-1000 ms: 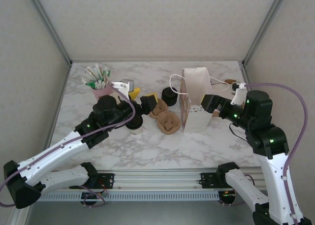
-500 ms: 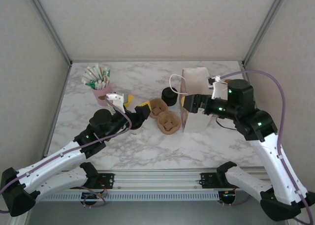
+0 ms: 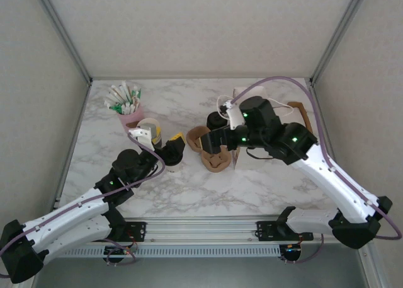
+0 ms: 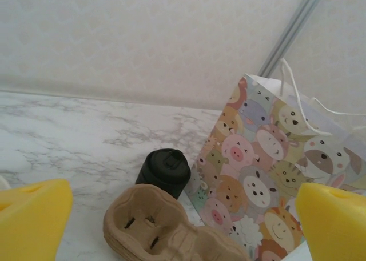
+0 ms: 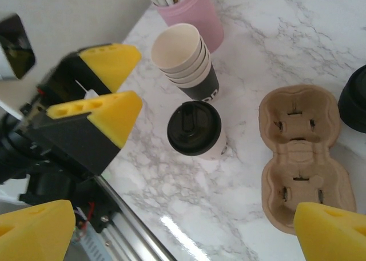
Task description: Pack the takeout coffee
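The takeout coffee [image 5: 194, 129], a white cup with a black lid, stands upright on the marble in the right wrist view. My right gripper [image 5: 183, 238] hangs open above the table just short of it, with nothing between its yellow fingers. My left gripper [image 5: 117, 81] is open to the left of the coffee and apart from it. From above, the left gripper [image 3: 175, 143] and right gripper [image 3: 200, 140] face each other near the middle of the table. The left gripper [image 4: 183, 227] looks out over the carrier towards the bag.
A stack of lidless paper cups [image 5: 186, 58] and a pink cup of sticks [image 5: 191, 12] stand behind the coffee. A brown cardboard cup carrier [image 5: 300, 152] lies to its right. Behind the carrier is a short black cylinder [image 4: 164, 171], beside the animal-print paper bag [image 4: 274, 158].
My right arm has swung left, from beside the bag across its front to over the carrier and coffee. My left arm has drawn back towards the near edge. Both grippers stayed open.
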### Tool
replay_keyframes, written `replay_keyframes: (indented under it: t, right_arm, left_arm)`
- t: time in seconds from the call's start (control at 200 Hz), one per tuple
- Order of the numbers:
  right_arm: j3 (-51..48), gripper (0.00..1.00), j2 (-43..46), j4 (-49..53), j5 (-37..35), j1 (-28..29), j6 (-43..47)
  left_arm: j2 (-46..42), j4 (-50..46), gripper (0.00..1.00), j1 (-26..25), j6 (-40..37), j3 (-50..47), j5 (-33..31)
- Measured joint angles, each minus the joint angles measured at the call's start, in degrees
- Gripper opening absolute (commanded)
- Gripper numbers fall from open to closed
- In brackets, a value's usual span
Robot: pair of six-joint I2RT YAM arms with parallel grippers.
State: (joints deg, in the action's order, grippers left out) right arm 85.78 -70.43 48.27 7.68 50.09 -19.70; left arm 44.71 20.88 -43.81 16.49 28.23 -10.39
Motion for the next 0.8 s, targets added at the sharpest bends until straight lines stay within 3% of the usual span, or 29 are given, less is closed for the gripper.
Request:
replay_keyframes:
  t: [0.23,0.586,0.801]
  right_arm:
    - [4.31,0.99,-7.39,2.80,-6.25,5.46,2.95]
    - [9.81,0.99,-16.94,8.55,-9.62,6.93,4.63]
    - [14.10,0.81,-22.60,12.68,-12.28,6.91,4.98]
  left_arm:
    - [-3.17,0.07,1.00,1.40,0.28,-1.46,-1.03]
    - [-12.26,-0.52,1.00,1.70,1.73,-5.49,-3.15]
    - [-13.05,-0.28,1.00,1.92,1.70,-8.28,-3.15]
